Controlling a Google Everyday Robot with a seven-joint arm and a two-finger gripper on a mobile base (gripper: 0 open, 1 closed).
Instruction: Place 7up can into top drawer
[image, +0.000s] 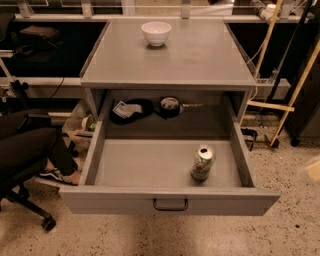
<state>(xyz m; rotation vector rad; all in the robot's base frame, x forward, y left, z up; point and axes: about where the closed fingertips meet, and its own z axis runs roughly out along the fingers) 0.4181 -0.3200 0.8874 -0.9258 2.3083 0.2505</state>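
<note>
handle: the dark pull (170, 204) sat centred on the front panel, nearest the camera, with nothing touching it.
drawer: the top drawer (150, 165) was pulled fully out. Its grey floor was mostly bare and its side walls were intact.
can: the 7up can (202, 162) stood upright on the drawer floor, right of centre and toward the front. It was close to the right wall but not touching it. The silver top with its tab faced up and the green-and-white print was visible.
can support: nothing was holding it. It rested on its own base, with no visible lean worth flagging.
gripper: the gripper (313, 170) showed only as a pale sliver at the right frame edge. It was outside the drawer and well apart from the can.
claw state: cannot tell. Too little of it was in frame to call it released or clenched. It was clearly not grasping the can.
drawer back: a dark pouch with a light card (131, 109) and a round dark object (170, 106) lay in the back part of the open drawer, between its side walls.
cabinet top: the grey surface (200, 55) carried a white bowl (156, 33) near the back edge, unrelated to the task.
left side: an office chair (25, 150) stood beside the cabinet, clear of the drawer.
progress: my read was that placement was done, since the can was in the target drawer and free-standing.
remaining: nothing for the can itself. At most the arm needed to get clear. Closing the drawer wasn't in the task.
risk: low. The can stood near the wall, so a bump to the drawer could have tipped it.
</note>
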